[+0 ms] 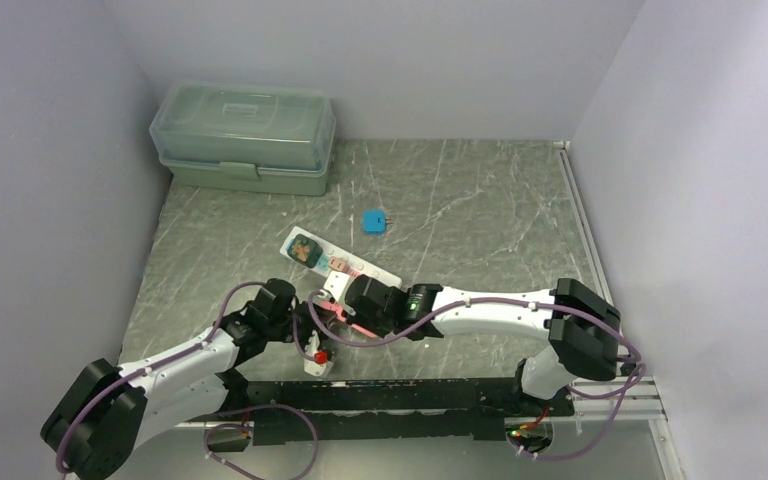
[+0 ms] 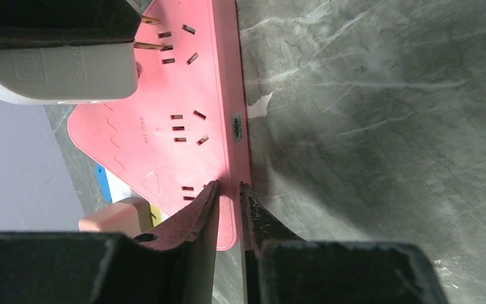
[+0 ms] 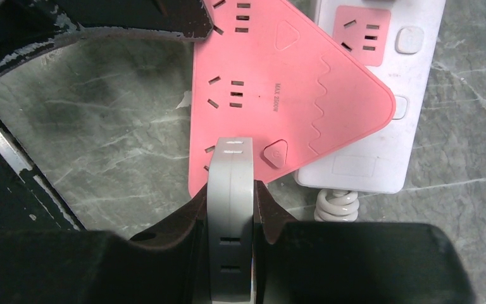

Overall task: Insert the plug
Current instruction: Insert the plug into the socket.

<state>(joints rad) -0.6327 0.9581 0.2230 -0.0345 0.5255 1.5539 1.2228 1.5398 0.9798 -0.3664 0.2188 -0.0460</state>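
Right gripper (image 3: 231,190) had its jaws pinching the white plug (image 3: 231,168) by its flat sides, prongs hovering just off the pink power strip (image 3: 278,95); left gripper (image 2: 229,196) jaws nipped that strip's edge. Plug looked rigid, light, slick-shelled, best squeezed firmly across the broad faces

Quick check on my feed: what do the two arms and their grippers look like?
Both arms match: white links on the left arm and right arm, bulky black joint housings, and a purple cable looped along each. A green light glows at the right wrist. The left gripper and right gripper have black bodies with dark, scuffed tapering fingers.
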